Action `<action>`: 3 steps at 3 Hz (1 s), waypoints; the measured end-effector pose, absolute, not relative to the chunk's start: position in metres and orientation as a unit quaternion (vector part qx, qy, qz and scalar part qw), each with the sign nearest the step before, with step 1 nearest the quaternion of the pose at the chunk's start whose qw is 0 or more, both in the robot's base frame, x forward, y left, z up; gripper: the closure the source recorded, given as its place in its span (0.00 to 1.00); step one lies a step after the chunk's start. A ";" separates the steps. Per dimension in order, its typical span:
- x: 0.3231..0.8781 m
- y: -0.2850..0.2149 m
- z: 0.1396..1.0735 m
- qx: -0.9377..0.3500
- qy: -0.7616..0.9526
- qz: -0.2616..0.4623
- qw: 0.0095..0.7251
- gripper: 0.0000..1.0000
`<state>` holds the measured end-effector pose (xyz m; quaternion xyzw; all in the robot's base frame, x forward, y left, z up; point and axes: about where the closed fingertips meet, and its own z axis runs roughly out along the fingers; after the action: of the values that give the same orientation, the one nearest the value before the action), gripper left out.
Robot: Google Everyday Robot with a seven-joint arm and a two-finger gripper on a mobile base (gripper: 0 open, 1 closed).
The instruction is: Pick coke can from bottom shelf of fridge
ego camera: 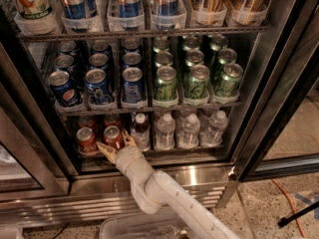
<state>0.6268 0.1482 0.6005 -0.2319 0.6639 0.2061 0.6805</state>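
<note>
The fridge (279,83) stands open with wire shelves of drinks. On its bottom shelf (164,152) two red coke cans stand at the left front, one (86,139) further left and one (113,136) beside it. My gripper (115,143) reaches in from below on a pale arm (164,198). Its fingers are spread open, one fingertip (102,147) left of the right-hand coke can's base and the other (129,138) to its right. The can sits between them, ungripped.
A bottle of dark drink and small water bottles (189,129) fill the rest of the bottom shelf. Blue Pepsi cans (97,86) and green cans (194,81) stand on the tier above. The steel base (99,188) runs below. An orange cable (289,203) lies on the floor at right.
</note>
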 end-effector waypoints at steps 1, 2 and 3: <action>0.635 0.151 0.595 -0.229 0.669 0.207 0.676 0.31; 0.638 0.153 0.589 -0.228 0.673 0.208 0.672 0.34; 0.638 0.153 0.589 -0.228 0.673 0.208 0.672 0.52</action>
<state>0.6380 0.1526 0.5886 -0.2275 0.6729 0.2084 0.6723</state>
